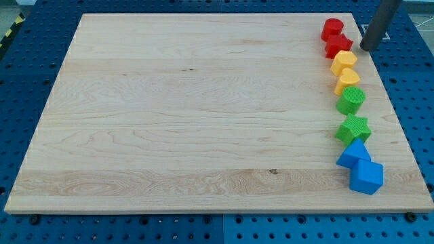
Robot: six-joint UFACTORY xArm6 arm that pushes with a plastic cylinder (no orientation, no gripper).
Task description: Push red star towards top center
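My tip (367, 49) is down at the far right corner of the desk (183, 115), just to the right of the red star (338, 46) and not quite touching it as far as I can see. I carry no gripper, only this dark rod, so nothing is held. The red star sits near the far right edge, pressed against a rounder red block (332, 28) just beyond it. Coming nearer along the right side, in one close line: a yellow block (344, 62), a second yellow block (347, 79), a green cylinder (351, 99), a green star (353, 128), then a blue block (354, 154) and another blue block (367, 177), the last two touching.
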